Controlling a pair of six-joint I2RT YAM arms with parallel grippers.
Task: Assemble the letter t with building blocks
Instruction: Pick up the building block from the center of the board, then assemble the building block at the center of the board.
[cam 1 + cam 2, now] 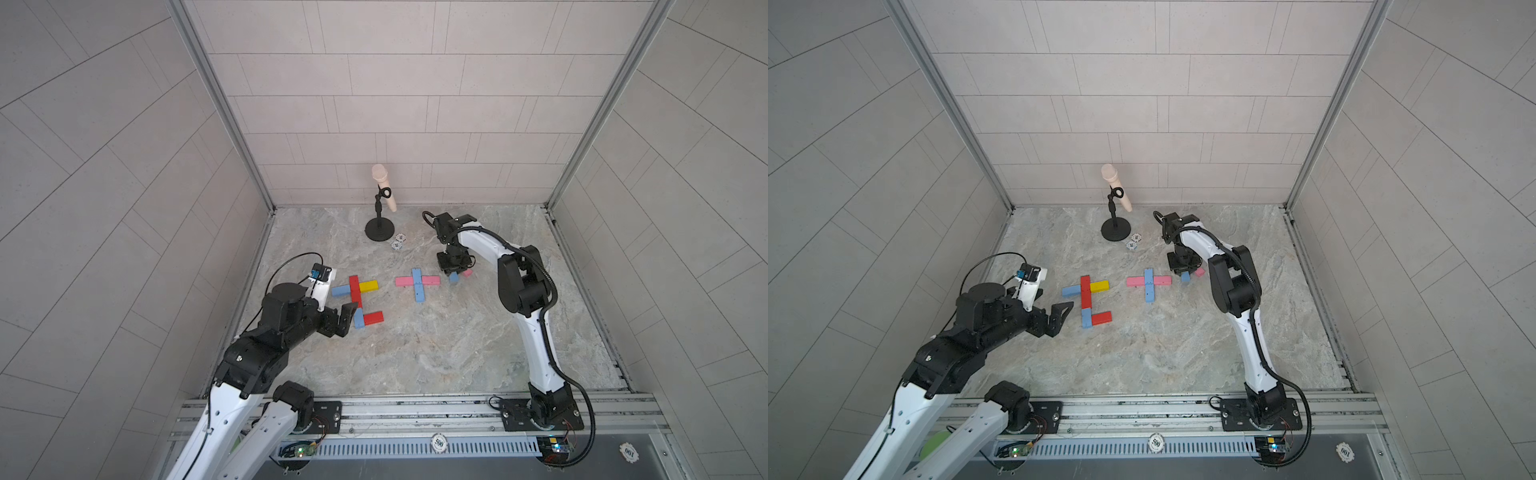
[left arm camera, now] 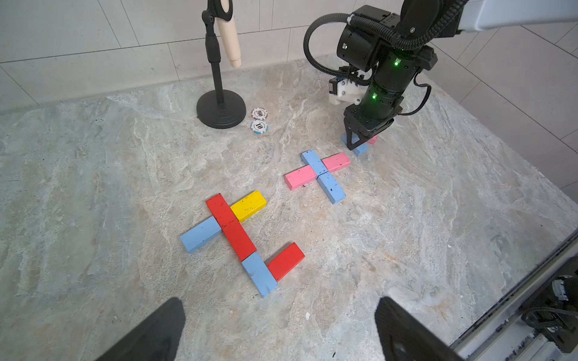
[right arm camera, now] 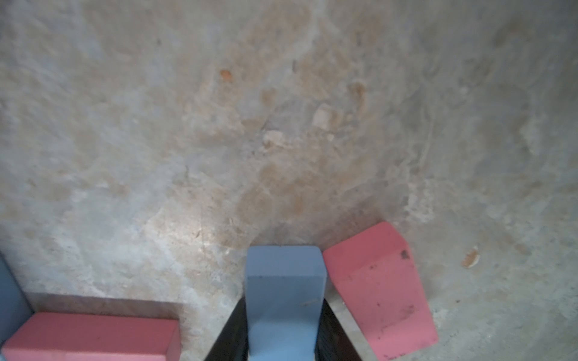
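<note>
— Where is our right gripper?

— Right of centre in both top views, pointing straight down. Its jaws press against the 2 long sides of a light blue block. We read that as a clamp, though we cannot tell whether the block is off the bench.

— And the left gripper?

— Its jaws are wide apart and empty. It hovers at the lower left beside the red-stemmed figure, touching nothing.

— So what worries us?

— First, the loose pink block. It lies at an angle just beside the blue one, maybe touching at a corner. If we lift crookedly or slide sideways, we may drag or spin it.

— Second?

— We cannot see how far along the block the jaws sit. If they are off-centre, the block may pivot between them and arrive crooked.

— And the pink and blue cross?

— We think that is our biggest risk. Its 4 pieces only lie against each other, and the nearest pink arm is close by. A low carry or a hard push as we set down could knock that arm askew and spoil the t.

— The poker chips?

— They are well apart, in the upper middle, and no concern for us.
</note>
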